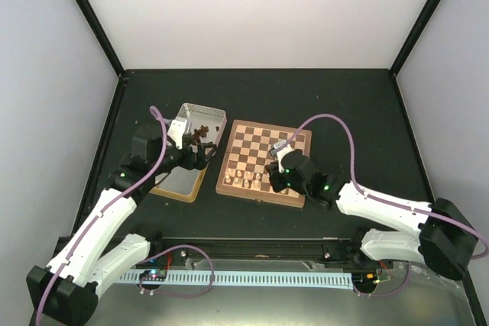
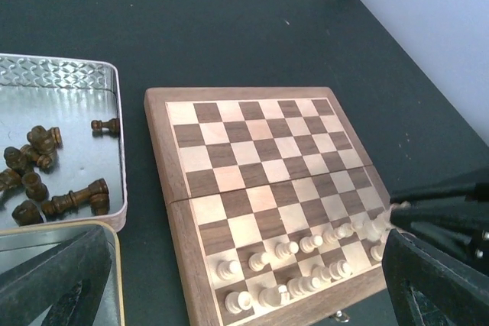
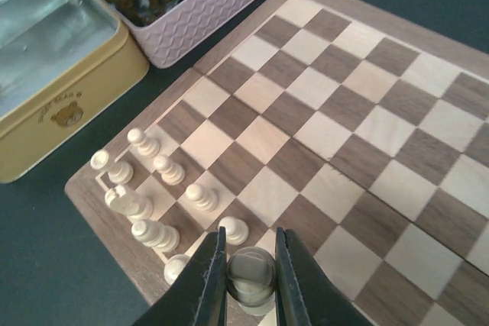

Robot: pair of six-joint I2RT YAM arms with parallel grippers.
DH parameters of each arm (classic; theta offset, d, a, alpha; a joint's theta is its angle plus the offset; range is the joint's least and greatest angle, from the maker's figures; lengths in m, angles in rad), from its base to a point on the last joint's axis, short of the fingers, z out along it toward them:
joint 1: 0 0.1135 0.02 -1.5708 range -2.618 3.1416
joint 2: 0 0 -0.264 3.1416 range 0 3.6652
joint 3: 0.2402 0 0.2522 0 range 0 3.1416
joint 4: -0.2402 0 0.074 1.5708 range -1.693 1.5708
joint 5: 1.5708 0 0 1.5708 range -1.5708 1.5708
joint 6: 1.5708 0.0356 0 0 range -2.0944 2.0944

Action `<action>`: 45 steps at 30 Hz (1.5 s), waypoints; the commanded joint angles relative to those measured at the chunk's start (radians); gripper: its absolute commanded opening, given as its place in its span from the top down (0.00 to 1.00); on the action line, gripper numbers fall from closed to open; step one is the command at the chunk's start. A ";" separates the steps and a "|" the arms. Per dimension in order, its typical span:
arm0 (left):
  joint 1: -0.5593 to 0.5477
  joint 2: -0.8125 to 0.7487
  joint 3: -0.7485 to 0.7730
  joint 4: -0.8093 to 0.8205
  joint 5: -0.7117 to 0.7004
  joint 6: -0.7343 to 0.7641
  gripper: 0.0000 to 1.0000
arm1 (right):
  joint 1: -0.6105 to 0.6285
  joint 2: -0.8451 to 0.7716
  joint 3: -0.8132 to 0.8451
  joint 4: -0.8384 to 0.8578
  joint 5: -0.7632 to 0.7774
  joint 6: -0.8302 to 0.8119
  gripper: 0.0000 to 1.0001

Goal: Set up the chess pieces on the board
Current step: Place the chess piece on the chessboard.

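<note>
Silver tin holds loose dark brown pieces; gold-sided tin sits just beside it. Left end effector is released wide, and right end effector grasps a cream piece over the board.

The board is smooth wood with a soft satin shine. The pale chess pieces and the dark chess pieces are turned wood (slightly glossy). The tin tray is bright embossed metal. The desk is dark and matt. The right gripper looks like matt black plastic.
</note>
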 commanded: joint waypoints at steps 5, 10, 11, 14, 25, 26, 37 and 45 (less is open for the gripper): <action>0.012 0.044 0.012 0.056 0.020 -0.009 0.01 | 0.050 0.090 -0.008 0.102 0.017 -0.063 0.94; 0.018 0.058 0.017 0.048 0.025 -0.007 0.01 | 0.061 0.110 -0.038 0.145 -0.012 -0.061 0.94; 0.019 0.061 0.016 0.049 0.029 -0.008 0.01 | 0.061 0.115 -0.046 0.158 -0.016 -0.061 0.93; 0.022 0.070 0.016 0.049 0.038 -0.010 0.01 | 0.061 0.128 -0.061 0.173 -0.021 -0.066 0.92; 0.033 0.091 0.021 0.057 0.066 -0.015 0.01 | 0.061 0.160 -0.110 0.254 -0.047 -0.079 0.86; 0.034 0.093 0.021 0.055 0.068 -0.016 0.01 | 0.061 0.164 -0.112 0.258 -0.050 -0.077 0.86; 0.041 0.099 0.021 0.053 0.076 -0.019 0.01 | 0.061 0.119 -0.121 0.222 -0.027 -0.073 0.68; 0.046 0.109 0.022 0.048 0.083 -0.021 0.01 | 0.061 0.012 -0.116 0.145 -0.027 -0.070 0.67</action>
